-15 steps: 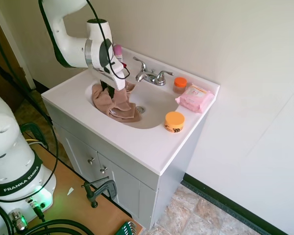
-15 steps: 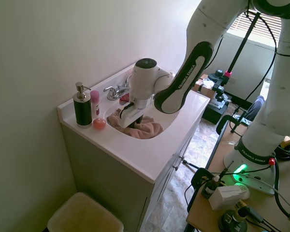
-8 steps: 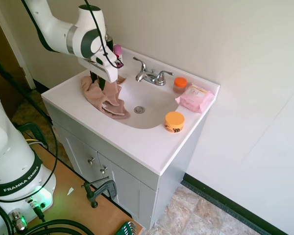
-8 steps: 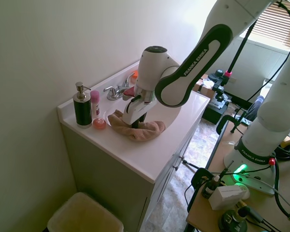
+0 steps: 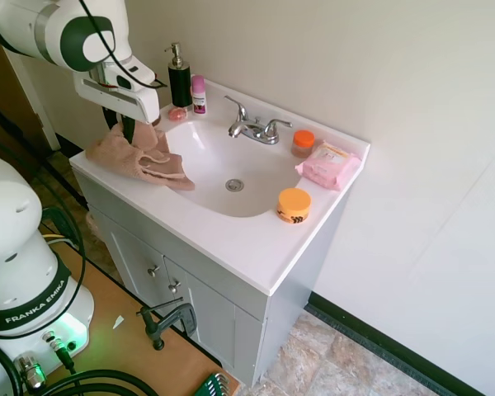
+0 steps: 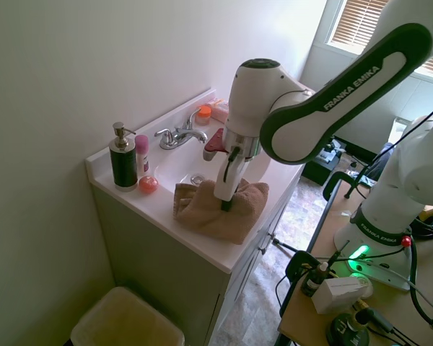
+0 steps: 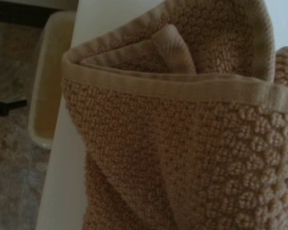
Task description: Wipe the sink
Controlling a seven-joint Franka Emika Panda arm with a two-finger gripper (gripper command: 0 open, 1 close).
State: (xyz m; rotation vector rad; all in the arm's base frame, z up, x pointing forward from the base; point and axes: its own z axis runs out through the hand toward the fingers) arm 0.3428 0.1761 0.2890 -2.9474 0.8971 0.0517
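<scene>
White vanity top with the sink [image 5: 231,169] sunk in its middle; the oval basin lies bare, its small metal drain [image 5: 234,185] exposed. The chrome faucet [image 5: 254,128] stands at the back edge behind the basin. The tool [image 5: 129,129] hangs over the front left corner of the top, pinching a tan towel [image 5: 136,154]; in the second exterior view the tool [image 6: 226,205] plunges into the bunched cloth [image 6: 222,209], so the fingertips are largely hidden and the grip is probably, not plainly, a firm pinch. The towel rests on the flat rim beside the basin and stops short of the front edge of the top. In the wrist view its looped weave [image 7: 182,134] fills most of the frame, with a pale bin [image 7: 48,76] on the floor below the edge.

At the back left corner stand a dark soap dispenser [image 5: 179,78], a pink bottle [image 5: 199,93] and a small pink object [image 5: 177,114]. On the right side sit an orange-lidded jar [image 5: 303,142], a pink wipes packet [image 5: 328,164] and an orange tub [image 5: 294,204] at the basin's right rim. The front right of the top is open.
</scene>
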